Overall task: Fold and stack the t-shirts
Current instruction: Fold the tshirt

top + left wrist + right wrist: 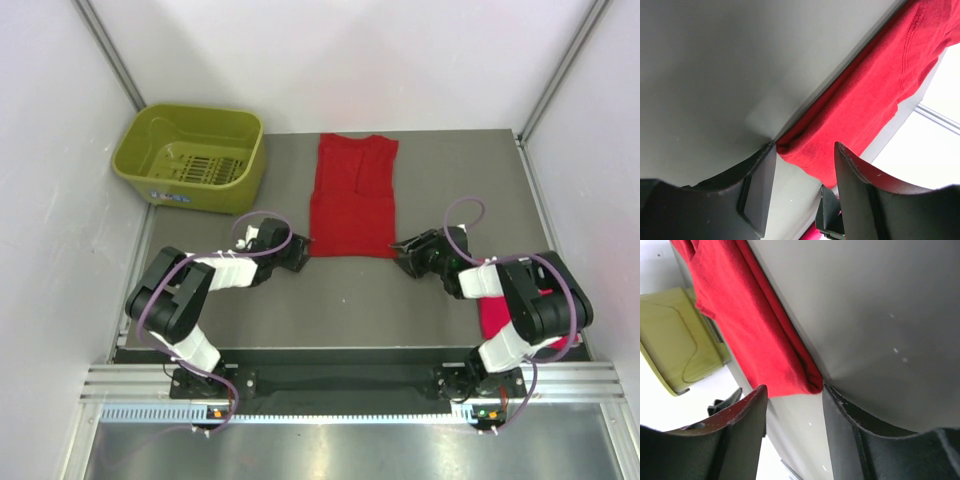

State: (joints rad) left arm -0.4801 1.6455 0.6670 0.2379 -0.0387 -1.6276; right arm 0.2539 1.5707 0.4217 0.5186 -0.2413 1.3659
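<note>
ITEM: deep red t-shirt (353, 195). Loc: mid-table, flat, sleeves tucked in to make a long strip, collar far, hem near.
STEP (est.): hem-to-collar fold, grasp stage.
L gripper (300, 252) at near-left hem corner, R gripper (400, 250) at near-right corner. Both have jaws apart, cloth corner between fingers, not clamped.
NEXT: pinch both corners, lift evenly, carry hem to collar.
ITEM 2: pinker t-shirt (492, 315), bunched at right table edge, partly under R arm.

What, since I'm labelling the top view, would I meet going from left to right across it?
Basket → left fingers → red shirt → right fingers → pink shirt
</note>
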